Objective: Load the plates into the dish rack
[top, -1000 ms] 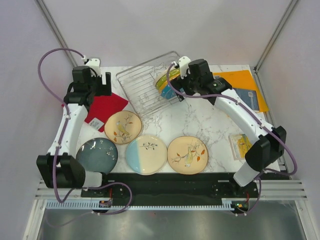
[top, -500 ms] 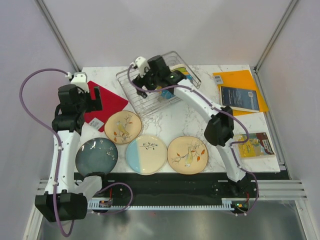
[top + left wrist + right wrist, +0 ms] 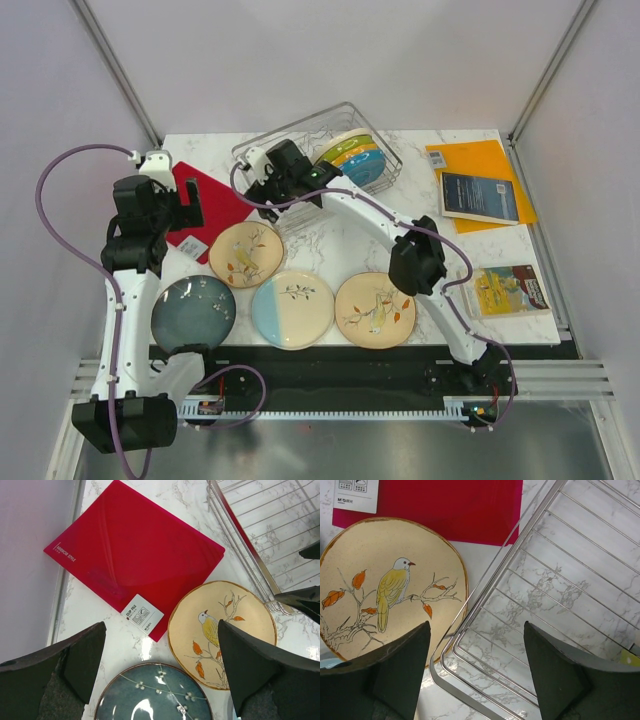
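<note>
Marble counter, white with grey veins. Carries everything below.

Dish rack: silver wire, at the far middle of the counter, set at a slant. A few coloured dishes, green, yellow and blue, stand on edge in its right end. The rest of the grid is bare wire.

Red mat: flat, left of the rack, white label at its near edge. One corner stops just short of the rack's left rim.

Four plates, all flat on the counter and none in the rack. First cream bird plate lies just beside the rack's near-left corner; contact with the rim cannot be told. Near row, left to right: teal speckled plate, blue-and-cream plate, second cream bird plate.

Right tool: fingers spread wide, nothing between them. Hangs above the rack's near-left corner, first bird plate to one side.

Left tool: fingers also spread wide, nothing held. Hangs above the red mat.
</note>
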`<state>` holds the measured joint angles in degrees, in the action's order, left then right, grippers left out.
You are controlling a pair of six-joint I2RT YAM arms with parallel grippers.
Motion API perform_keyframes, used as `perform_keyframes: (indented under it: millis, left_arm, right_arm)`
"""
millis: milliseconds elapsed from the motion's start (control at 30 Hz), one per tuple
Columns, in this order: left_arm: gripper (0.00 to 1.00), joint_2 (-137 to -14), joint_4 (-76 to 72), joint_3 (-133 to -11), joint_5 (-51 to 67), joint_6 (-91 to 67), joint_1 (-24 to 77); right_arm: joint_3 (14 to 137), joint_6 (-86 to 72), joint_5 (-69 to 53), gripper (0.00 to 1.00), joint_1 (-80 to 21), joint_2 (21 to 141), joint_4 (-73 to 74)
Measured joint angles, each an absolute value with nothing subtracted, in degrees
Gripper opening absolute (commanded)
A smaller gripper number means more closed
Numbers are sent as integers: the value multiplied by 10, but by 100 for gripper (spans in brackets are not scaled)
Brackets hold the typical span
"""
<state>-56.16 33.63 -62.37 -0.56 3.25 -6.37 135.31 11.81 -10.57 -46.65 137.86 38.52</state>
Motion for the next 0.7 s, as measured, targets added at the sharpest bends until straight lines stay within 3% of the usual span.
perform_keyframes:
  millis: [167,267,333,433,500,700]
  left_arm:
    - [99,-562,340,-624,8,23,-64]
    - [99,-561,341,-624,16,22,-64]
    - [99,-561,342,-624,19,22,-64]
    - [99,-555,342,-620,20,19,-64]
    - [99,-550,342,-615,21,14,-64]
    - [99,-537,342,-599,28,3,-64]
  right_arm:
    - [1366,120,-72,72,-478,1392,380]
    - [1376,122,-50,55,-491,1414,378]
    - [1382,125,-37,52,-498,1431,376]
    - [1383,127,-14,26,-505,1446,376]
    - [1385,102,22,1,-510,1447,380]
    - [1377,22,150,0,-525,1439,391]
